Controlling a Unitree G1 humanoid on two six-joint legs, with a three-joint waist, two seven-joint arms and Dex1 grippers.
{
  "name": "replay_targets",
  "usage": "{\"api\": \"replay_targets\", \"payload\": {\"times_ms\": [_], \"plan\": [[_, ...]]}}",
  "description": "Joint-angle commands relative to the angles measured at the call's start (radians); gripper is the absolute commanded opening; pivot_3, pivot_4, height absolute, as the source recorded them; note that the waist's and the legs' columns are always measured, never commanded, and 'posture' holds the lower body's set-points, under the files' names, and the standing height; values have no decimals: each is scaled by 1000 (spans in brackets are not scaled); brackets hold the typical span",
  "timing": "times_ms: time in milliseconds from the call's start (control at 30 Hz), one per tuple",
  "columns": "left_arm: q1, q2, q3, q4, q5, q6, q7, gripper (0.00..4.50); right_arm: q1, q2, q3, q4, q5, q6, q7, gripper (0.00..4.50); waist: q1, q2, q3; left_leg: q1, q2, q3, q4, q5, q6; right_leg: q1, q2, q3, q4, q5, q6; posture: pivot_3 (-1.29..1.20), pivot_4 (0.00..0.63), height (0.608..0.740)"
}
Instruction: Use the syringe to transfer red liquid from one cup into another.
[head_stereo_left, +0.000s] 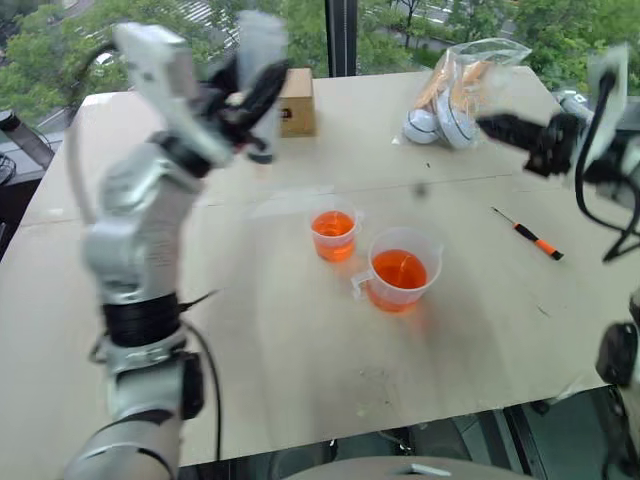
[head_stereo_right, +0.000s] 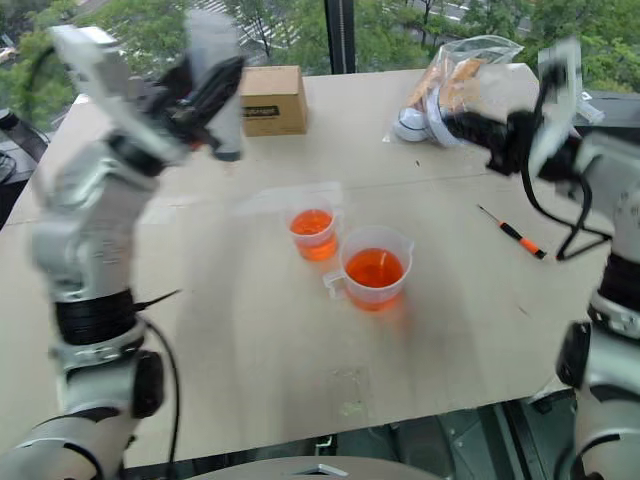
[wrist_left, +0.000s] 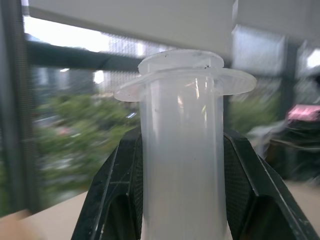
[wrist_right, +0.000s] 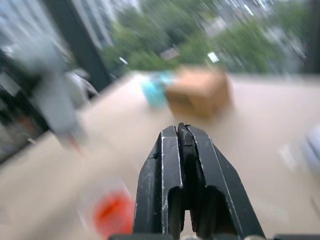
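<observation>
My left gripper (head_stereo_left: 252, 98) is raised over the table's far left and is shut on the syringe (wrist_left: 182, 150), a thick clear barrel standing upright with its flange on top. The black fingers (wrist_left: 120, 190) press the barrel on both sides. Two clear cups with red liquid stand side by side mid-table: a small beaker (head_stereo_left: 333, 236) and a wider measuring cup (head_stereo_left: 400, 272) with a handle. My right gripper (head_stereo_left: 488, 124) hovers over the far right of the table, pointing left, shut on nothing, well away from the syringe and the cups.
A brown cardboard box (head_stereo_left: 297, 100) sits at the far edge, just right of the syringe. A clear plastic bag (head_stereo_left: 462, 85) of items lies at the far right. An orange-and-black screwdriver (head_stereo_left: 532, 236) lies on the right of the table.
</observation>
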Motion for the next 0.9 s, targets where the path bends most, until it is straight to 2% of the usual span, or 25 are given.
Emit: {"api": "replay_targets", "payload": {"times_ms": [33,100,167,267,333,400,467,567,600,633,700,800,833,900], "plan": [[152,144,76,-36,26,106,-26,1409,142,-97,-40,-164,19,-97,146,53,-1,1,0,0,0,0,-1,0,0,0,1,0,0,0,0,0,150,740],[267,198,99,-77,14,163,-43,1409,272,-161,-15,-191,-37,-162,219,53,3,0,0,1,0,-1,-1,0,0,0,4,0,-1,0,0,0,150,740],[389,212,102,-133,-1,225,-40,1409,425,-194,13,-190,-140,-318,300,53,12,-2,-1,0,1,-1,1,0,0,0,4,1,-2,0,0,0,150,740],[519,196,83,-202,-3,276,-23,1409,568,-173,30,-144,-235,-494,359,53,24,-4,-2,1,0,-1,3,-1,1,2,-1,1,-4,0,0,0,150,740],[572,154,30,-184,65,216,5,1409,635,-139,74,-96,-311,-588,343,53,29,-4,-2,1,0,-1,5,-1,1,2,-1,2,-2,0,1,0,150,740],[571,102,-2,-146,106,160,29,2429,667,-110,120,-39,-394,-700,336,0,36,-4,-2,6,0,-1,6,-1,1,7,-1,2,-1,0,1,0,150,740],[563,77,-19,-122,137,116,31,3247,670,-84,134,0,-427,-758,329,0,35,-3,-1,14,0,-1,5,-3,3,14,-1,2,-1,0,0,0,150,740],[546,37,-21,-91,150,53,26,4499,656,-49,141,64,-455,-809,305,855,33,-3,-2,15,0,0,4,-1,1,14,-1,4,0,0,0,0,150,740],[548,35,-18,-89,161,23,18,4500,656,-53,149,83,-469,-835,319,1450,32,-3,-2,15,0,0,4,-1,1,14,-1,4,0,0,0,0,150,740],[551,36,-17,-88,170,1,11,4500,657,-57,155,95,-479,-855,332,1814,32,-3,-2,15,0,0,4,-1,1,14,-1,5,0,0,0,0,150,740],[569,32,0,-101,169,-39,-5,4500,656,-56,144,107,-461,-855,352,2836,32,-3,-2,15,0,1,3,-1,1,13,-1,5,-1,0,0,0,150,740],[670,60,50,-247,101,-11,-62,4500,652,-68,93,107,-390,-820,395,4290,28,-3,-2,14,0,2,1,-1,1,12,-2,6,-3,0,0,0,150,740],[721,81,49,-299,113,7,-68,4500,660,-73,80,104,-376,-818,407,4456,25,-3,-2,14,0,2,1,-1,1,12,-2,6,-3,0,0,0,150,740],[838,104,50,-389,121,33,-83,4500,698,-79,63,89,-346,-808,437,4456,25,-3,-2,14,0,2,-2,-1,1,12,-3,6,-5,0,0,0,150,740]]}}
